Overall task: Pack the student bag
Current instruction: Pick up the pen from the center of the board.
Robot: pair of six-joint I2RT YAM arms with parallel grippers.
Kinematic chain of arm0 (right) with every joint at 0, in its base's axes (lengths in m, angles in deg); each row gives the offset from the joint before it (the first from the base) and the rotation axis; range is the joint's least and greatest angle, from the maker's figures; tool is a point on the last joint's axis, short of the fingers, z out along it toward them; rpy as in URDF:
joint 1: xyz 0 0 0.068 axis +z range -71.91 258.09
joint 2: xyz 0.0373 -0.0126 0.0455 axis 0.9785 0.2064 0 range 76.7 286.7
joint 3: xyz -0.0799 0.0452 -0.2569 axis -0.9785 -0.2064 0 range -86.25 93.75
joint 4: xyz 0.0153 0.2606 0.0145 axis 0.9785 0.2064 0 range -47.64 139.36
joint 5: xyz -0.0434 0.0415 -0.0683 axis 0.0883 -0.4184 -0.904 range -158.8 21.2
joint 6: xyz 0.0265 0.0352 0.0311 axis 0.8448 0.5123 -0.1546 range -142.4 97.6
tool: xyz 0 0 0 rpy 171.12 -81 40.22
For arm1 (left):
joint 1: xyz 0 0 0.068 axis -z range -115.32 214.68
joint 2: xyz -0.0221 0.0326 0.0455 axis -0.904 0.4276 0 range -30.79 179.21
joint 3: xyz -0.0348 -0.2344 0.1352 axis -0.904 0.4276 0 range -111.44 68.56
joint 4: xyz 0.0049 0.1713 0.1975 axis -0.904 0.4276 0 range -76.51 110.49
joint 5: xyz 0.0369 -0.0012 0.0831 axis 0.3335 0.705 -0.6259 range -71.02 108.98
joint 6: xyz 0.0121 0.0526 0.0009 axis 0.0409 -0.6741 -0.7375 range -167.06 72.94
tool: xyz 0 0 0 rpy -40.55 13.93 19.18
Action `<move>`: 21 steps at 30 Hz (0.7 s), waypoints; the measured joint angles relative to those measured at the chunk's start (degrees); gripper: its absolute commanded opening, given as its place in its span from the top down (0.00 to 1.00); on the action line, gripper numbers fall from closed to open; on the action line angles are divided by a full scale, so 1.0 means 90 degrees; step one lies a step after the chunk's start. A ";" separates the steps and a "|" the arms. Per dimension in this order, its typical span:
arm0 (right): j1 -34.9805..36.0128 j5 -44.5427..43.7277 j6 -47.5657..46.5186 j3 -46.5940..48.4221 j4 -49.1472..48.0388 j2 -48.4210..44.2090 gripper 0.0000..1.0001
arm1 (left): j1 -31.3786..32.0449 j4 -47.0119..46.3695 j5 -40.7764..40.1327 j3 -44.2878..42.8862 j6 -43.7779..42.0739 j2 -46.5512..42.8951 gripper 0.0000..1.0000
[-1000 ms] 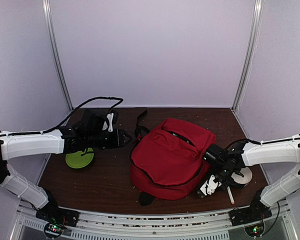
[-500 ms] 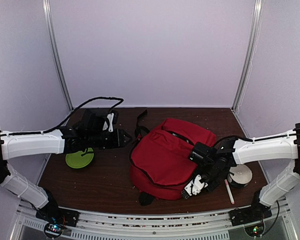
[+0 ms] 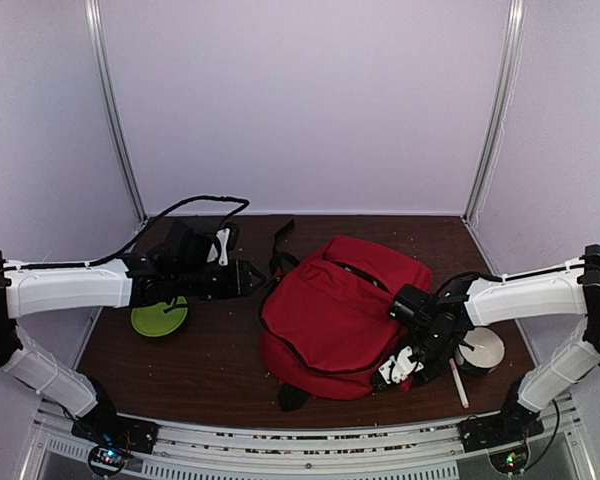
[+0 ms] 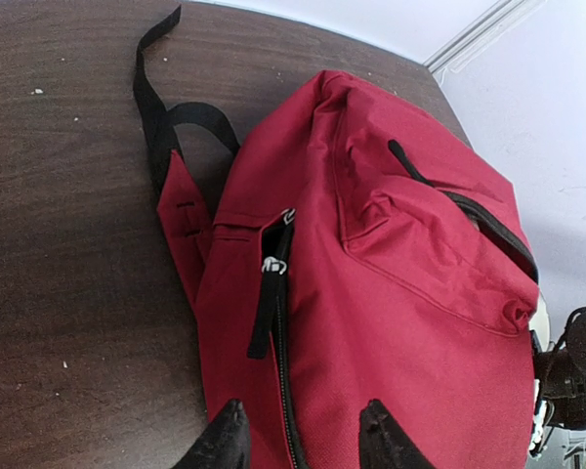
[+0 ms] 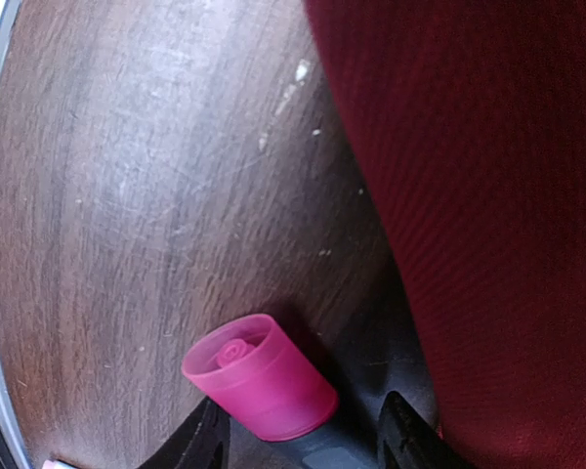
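Observation:
The student bag (image 3: 335, 310) lies flat in the middle of the table, red with black zippers. My left gripper (image 3: 250, 278) hovers at its left edge, open and holding nothing. In the left wrist view its fingers (image 4: 303, 430) straddle the bag's (image 4: 391, 293) side zipper, and the zip pull (image 4: 273, 264) lies just ahead. My right gripper (image 3: 395, 372) is low at the bag's front right corner. In the right wrist view a pink-capped grey stick (image 5: 259, 391) lies between the spread fingers of this gripper (image 5: 308, 440), beside the red fabric (image 5: 498, 195). A gap shows on the stick's right side.
A green disc (image 3: 160, 317) lies under the left arm. A dark bowl with a white inside (image 3: 480, 350) and a white pen (image 3: 458, 382) sit right of the bag. Black straps (image 3: 283, 235) trail behind it, and a black cable (image 3: 195, 205) loops at the back left.
The right arm swung left along the bag's front edge, then eased back slightly, and its fingers have spread apart around the stick. The left arm has stayed put.

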 measured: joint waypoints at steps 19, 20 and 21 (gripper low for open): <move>0.0372 0.1117 0.0554 0.2021 0.1906 -0.1173 0.75 | 0.0000 -0.0039 0.0070 0.0000 0.0000 0.0078 0.59; 0.0372 0.1251 0.0641 0.2331 0.1994 -0.1171 0.75 | 0.0000 -0.0051 0.0080 0.0000 0.0000 0.0097 0.59; 0.0372 0.1426 0.0733 0.2691 0.2084 -0.1146 0.75 | 0.0000 -0.0063 0.0095 0.0000 0.0000 0.0117 0.59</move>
